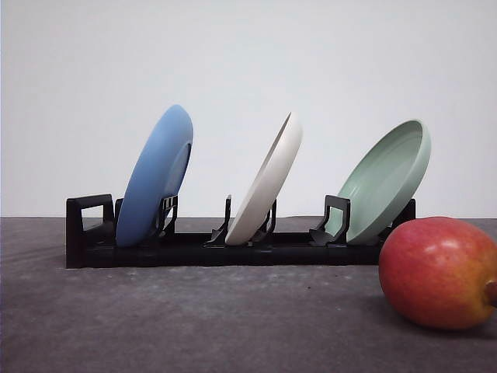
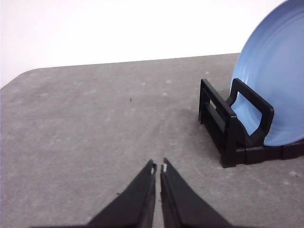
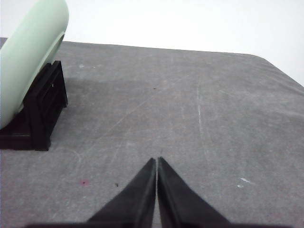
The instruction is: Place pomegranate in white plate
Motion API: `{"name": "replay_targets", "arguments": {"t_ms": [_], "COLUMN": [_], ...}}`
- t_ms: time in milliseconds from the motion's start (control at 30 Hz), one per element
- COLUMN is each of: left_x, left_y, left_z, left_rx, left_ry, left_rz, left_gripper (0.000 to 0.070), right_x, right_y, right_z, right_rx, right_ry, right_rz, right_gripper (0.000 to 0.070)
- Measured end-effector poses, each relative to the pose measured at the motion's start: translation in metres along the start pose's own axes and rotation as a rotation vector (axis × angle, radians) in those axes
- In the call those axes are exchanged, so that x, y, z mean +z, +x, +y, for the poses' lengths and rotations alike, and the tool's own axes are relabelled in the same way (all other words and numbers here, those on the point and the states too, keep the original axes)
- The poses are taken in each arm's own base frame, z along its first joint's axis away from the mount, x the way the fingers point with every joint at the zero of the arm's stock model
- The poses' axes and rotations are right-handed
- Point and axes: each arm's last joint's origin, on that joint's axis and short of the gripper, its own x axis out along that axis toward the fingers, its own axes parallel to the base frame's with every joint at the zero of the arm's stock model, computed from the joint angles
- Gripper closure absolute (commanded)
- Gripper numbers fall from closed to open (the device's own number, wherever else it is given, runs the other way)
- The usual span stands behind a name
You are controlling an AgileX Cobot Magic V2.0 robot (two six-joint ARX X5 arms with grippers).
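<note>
Over the grey table (image 2: pixel 71 133), left end effector (image 2: pixel 158 167) and right end effector (image 3: pixel 156 160) hover closed, empty.

Plates: three, namely blue plate (image 1: pixel 158 176), white plate (image 1: pixel 268 181), pale green plate (image 1: pixel 387 179)
Racks: one black rack (image 1: pixel 194 249)
Fruit: one pomegranate (image 1: pixel 439 272)
Tools: two, left tool (image 2: pixel 158 168), right tool (image 3: pixel 156 161)

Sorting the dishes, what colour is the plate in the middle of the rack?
Off-white plate, clearest in the front view.
</note>
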Motion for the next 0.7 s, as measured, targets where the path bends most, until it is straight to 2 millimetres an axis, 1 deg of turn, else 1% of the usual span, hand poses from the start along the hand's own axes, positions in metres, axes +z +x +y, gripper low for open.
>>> {"name": "replay_targets", "arguments": {"t_ms": [133, 233, 367, 467, 500, 567, 700], "left_x": [0.0, 0.0, 0.005, 0.008, 0.012, 0.025, 0.059], "left_y": [0.0, 0.0, 0.0, -0.002, -0.003, -0.007, -0.016], "left_z": [0.0, 0.0, 0.0, 0.0, 0.0, 0.0, -0.001], "left_rx": [0.0, 0.0, 0.0, -0.006, -0.014, -0.035, -0.104], "left_ry": [-0.001, -0.037, -0.17, -0.278, -0.301, -0.325, -0.342], "left_rz": [0.0, -0.005, -0.051, -0.022, -0.009, -0.002, 0.004], "left_gripper": [0.07, 0.07, 0.0696, 0.0696, 0.0696, 0.0696, 0.0696], "right_x": [0.0, 0.0, 0.0, 0.005, 0.01, 0.028, 0.074], "right_y": [0.0, 0.0, 0.0, -0.003, -0.005, -0.011, -0.029], "right_z": [0.0, 0.0, 0.001, 0.001, 0.001, 0.001, 0.001], "right_rx": [0.001, 0.003, 0.034, 0.052, 0.054, 0.073, 0.149], "right_ry": [0.005, 0.047, 0.145, 0.217, 0.243, 0.293, 0.344], "right_rz": [0.0, 0.0, 0.003, 0.018, 0.016, -0.002, -0.029], "right_gripper": [0.07, 0.07, 0.07, 0.07, 0.07, 0.07, 0.07]}}
